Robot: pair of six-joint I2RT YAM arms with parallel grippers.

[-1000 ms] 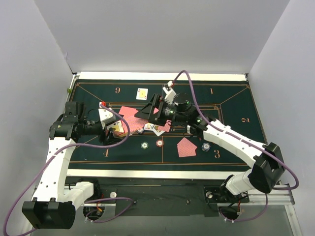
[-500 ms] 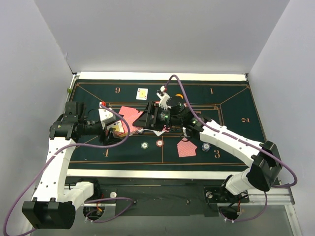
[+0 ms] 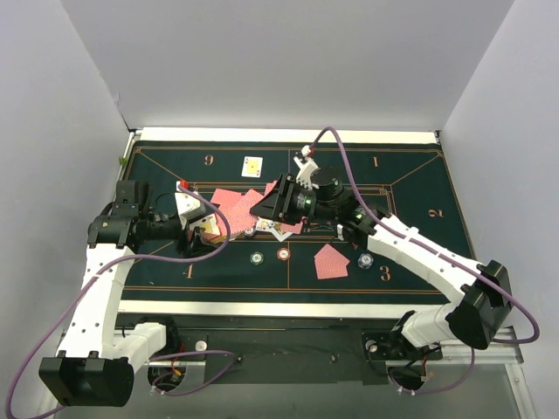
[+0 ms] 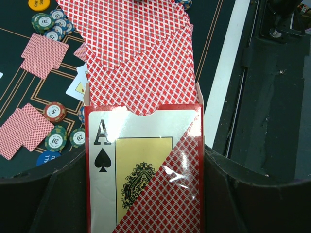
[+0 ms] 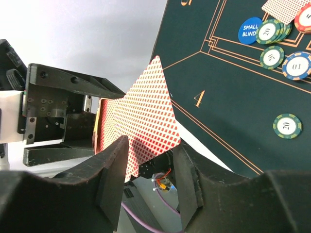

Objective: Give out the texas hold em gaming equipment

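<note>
Left jaws gripping glossy box (image 4: 146,170), lattice-backed cards (image 4: 141,43)

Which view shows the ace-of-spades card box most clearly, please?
Left wrist: the card box fills the foreground, ace legible. Top external shows it tiny in the left claw; right wrist, barely an edge.

Red-and-white diamond-check backs cover the playing cards (image 4: 141,58), a black ace of spades on white and gold marks the red card box (image 4: 143,170), the chips (image 4: 54,111) have striped green or red edges, the button disc (image 5: 250,30) is blue, and the mat (image 3: 410,175) is dark green with orange lines.
</note>
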